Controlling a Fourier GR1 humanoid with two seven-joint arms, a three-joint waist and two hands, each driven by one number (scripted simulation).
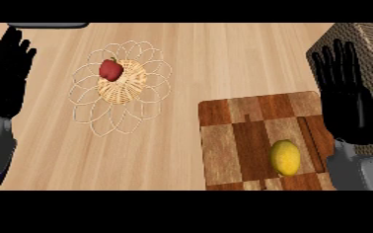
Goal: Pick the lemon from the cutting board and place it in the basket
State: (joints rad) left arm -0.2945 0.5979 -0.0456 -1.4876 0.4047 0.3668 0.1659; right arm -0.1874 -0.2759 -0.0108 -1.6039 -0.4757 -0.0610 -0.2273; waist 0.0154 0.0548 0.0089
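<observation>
- the oval yellow lemon (285, 158) lies on its side on the cutting board, just inward of the right wrist and nearer the robot than the right palm; nothing touches it.
- the chequered dark-and-light wooden cutting board (237, 128) carries the lemon near its right-hand near corner, and its right edge runs under the right hand and forearm.
- the black right hand (342, 96) is spread wide, fingers straight and pointing away from the robot, with nothing in it.
- the round placemat with a woven straw centre and looping white wire rim (125, 93) stands well apart from the right hand, across the counter and nearer the left hand.
- a red bell pepper (111, 69) sits on the placemat, on the far part of the woven centre.
- the black left hand (15, 74) rests at the view's left edge, fingers straight and up, empty, near the placemat but apart from it.
- a brown woven basket (357, 34) shows just beyond the right fingertips.
- the pale wooden counter (218, 54) lies under everything.
</observation>
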